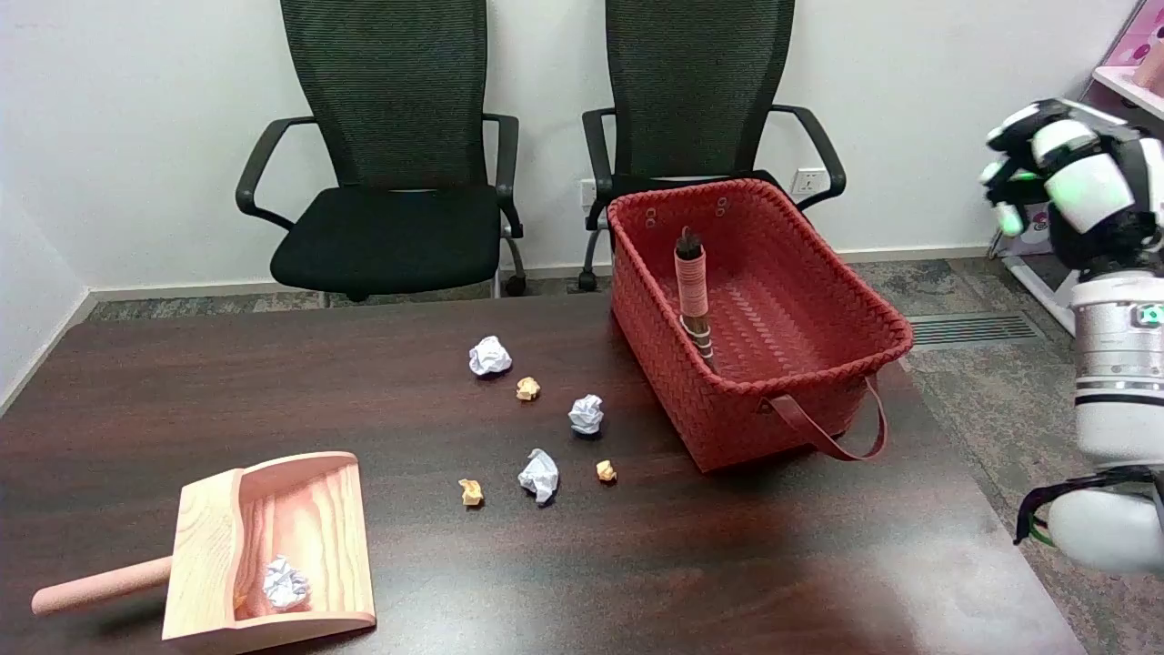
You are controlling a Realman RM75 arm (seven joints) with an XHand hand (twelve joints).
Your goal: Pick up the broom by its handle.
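Nothing done: broom (pixel 694 293) left upright in basket (pixel 800 364), handle ungrasped; right hand (pixel 1046 173) raised at 3 o'clock, well apart; finger state cannot be told.

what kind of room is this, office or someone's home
Most likely an office or meeting room: two black mesh office chairs against a plain white wall, a dark wooden table, and grey carpet with a wall socket low on the wall.
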